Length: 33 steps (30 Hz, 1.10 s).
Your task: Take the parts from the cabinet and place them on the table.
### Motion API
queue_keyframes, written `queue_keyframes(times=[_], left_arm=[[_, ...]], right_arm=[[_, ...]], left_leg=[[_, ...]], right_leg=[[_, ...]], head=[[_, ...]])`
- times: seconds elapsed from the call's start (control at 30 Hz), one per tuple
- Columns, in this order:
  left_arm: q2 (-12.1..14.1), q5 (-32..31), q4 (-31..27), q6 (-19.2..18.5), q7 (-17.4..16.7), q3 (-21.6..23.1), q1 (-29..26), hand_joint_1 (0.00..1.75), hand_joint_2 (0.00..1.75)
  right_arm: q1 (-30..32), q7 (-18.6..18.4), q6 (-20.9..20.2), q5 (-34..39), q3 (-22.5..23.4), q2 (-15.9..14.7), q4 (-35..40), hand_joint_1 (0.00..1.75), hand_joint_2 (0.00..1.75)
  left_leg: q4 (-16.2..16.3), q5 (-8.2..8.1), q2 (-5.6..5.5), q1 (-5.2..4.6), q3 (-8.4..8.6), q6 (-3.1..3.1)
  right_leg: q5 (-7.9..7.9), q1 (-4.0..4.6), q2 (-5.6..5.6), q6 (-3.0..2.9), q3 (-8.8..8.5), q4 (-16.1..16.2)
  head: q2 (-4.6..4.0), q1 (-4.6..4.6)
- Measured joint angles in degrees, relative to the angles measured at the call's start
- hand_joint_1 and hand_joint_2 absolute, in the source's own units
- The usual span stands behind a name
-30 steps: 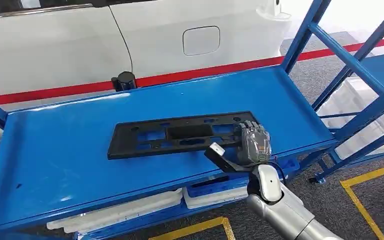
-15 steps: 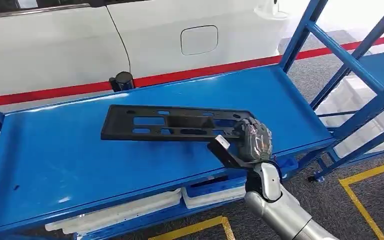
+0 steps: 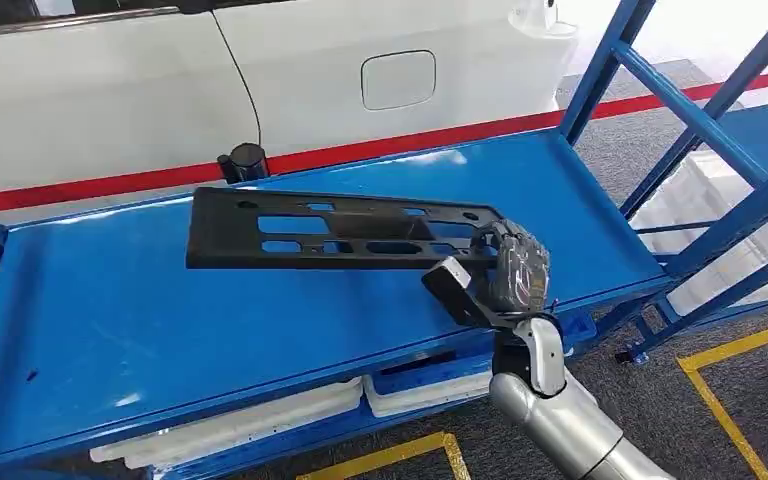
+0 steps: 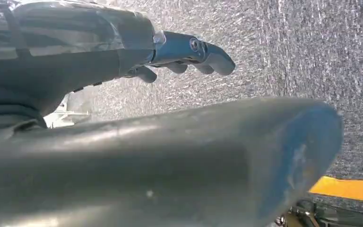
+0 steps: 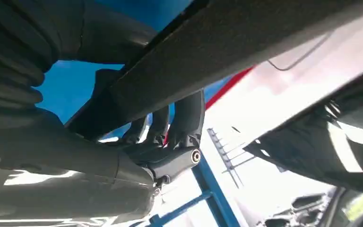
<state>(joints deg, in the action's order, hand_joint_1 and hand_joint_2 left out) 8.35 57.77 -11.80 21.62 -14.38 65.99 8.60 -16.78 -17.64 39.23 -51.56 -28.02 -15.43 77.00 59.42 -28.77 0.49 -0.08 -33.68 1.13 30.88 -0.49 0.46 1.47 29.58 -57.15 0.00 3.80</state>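
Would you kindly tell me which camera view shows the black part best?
The head view: the whole black part shows there, slots and all, its near end gripped by the right hand above the blue shelf. The right wrist view gives just a close dark stretch of it with fingers wrapped around. The left wrist view looks at floor.

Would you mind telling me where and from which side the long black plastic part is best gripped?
Probably at its right end, from the shelf's open front. The black part is long and flat with a thin edge, and the right hand already holds that end there.
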Motion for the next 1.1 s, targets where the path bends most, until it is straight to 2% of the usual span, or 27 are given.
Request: queue_keyframes(times=[0.1,0.27,0.43,0.73,1.1], left_arm=[[0.00,-0.44,0.00,0.00,0.00,0.00,-0.03,0.00,0.00],[0.00,-0.68,0.00,0.00,0.02,0.00,-0.05,0.00,0.00],[-0.02,-1.40,0.00,0.00,0.26,0.00,-0.06,0.00,0.00],[-0.04,-2.16,0.00,0.00,0.85,0.00,-0.10,0.00,0.00],[-0.04,-2.25,0.00,0.00,0.87,0.00,-0.11,0.00,0.00]], right_arm=[[0.24,2.52,0.02,0.61,1.84,0.94,1.47,1.75,1.75],[0.46,3.31,0.02,1.14,4.44,1.90,3.72,1.75,1.75],[0.86,6.19,0.02,1.90,7.17,3.23,6.28,1.75,1.75],[0.95,10.02,0.02,8.74,11.69,5.51,11.43,1.75,1.75],[1.15,10.54,0.00,9.60,14.69,7.21,13.95,1.75,1.75]], left_leg=[[0.00,0.00,-0.04,0.00,0.00,0.00],[0.00,0.00,-0.11,0.00,0.00,0.00],[0.00,0.00,-0.17,0.00,-0.01,0.00],[0.00,0.00,-0.30,0.00,-0.01,0.00],[0.00,0.00,-0.42,0.00,-0.02,0.00]], right_leg=[[0.00,0.00,-0.01,0.00,0.00,0.00],[0.00,0.00,-0.01,0.00,0.00,0.00],[0.00,0.00,-0.03,0.00,0.00,0.00],[0.00,0.00,-0.06,0.00,0.00,0.00],[0.00,0.00,-0.10,0.00,0.00,0.00]], head=[[0.00,0.00],[0.00,0.00],[0.00,0.00],[0.00,0.00],[0.00,0.00]])
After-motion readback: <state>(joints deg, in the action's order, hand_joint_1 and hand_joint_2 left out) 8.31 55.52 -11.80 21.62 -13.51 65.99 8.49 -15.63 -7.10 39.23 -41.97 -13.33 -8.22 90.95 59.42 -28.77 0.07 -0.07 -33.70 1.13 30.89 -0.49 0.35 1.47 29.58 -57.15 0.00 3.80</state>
